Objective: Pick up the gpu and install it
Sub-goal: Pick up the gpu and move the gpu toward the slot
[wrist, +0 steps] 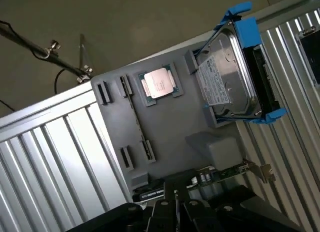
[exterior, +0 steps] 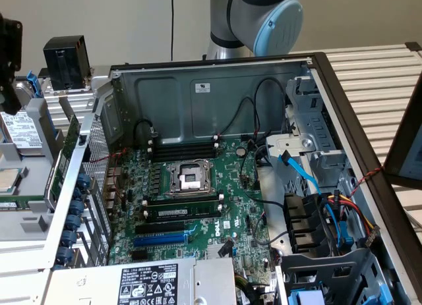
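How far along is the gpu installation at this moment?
Nothing is finished: the blue slot on the motherboard stands empty. In hand: the end effector is close to the gpu, which sits on the grey tray. Left: lifting and seating the card.

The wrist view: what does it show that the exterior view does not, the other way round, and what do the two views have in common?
Wrist view: a dark rod with metal clamps, beyond the grey tray. Exterior view: the open computer case, the motherboard with its processor socket, the power supply, the robot arm. Both: the grey tray, the graphics card, the hard drive in its blue frame, the loose processor chip.
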Robot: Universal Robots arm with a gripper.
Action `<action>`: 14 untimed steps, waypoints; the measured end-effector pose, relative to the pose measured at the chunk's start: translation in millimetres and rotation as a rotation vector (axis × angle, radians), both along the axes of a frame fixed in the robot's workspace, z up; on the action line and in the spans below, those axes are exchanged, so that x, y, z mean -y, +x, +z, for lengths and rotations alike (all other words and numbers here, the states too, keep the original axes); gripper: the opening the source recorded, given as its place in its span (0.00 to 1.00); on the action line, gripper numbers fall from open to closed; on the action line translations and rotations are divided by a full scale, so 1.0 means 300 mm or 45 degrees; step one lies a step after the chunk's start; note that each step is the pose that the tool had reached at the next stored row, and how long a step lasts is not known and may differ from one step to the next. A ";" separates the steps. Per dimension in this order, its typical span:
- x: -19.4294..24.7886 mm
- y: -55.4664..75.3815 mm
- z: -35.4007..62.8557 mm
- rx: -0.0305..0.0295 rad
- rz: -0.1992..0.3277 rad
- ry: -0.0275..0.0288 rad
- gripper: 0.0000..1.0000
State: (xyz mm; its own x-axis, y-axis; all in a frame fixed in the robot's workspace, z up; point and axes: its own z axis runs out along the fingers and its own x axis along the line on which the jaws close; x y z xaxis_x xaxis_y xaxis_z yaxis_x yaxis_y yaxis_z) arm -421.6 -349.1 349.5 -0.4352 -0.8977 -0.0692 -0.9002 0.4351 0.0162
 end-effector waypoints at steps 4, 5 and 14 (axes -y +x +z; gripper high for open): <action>0.000 0.000 -0.001 0.0000 -0.085 0.0000 0.36; 0.000 0.000 -0.002 -0.0001 -0.106 0.0000 0.36; 0.000 0.000 -0.009 -0.0002 -0.308 -0.0001 0.42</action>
State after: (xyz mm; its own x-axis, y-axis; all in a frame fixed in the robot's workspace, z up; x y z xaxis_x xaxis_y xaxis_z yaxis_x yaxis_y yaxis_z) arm -421.6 -349.1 346.9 -0.6374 -0.7674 -0.0690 -0.7699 0.6380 0.0162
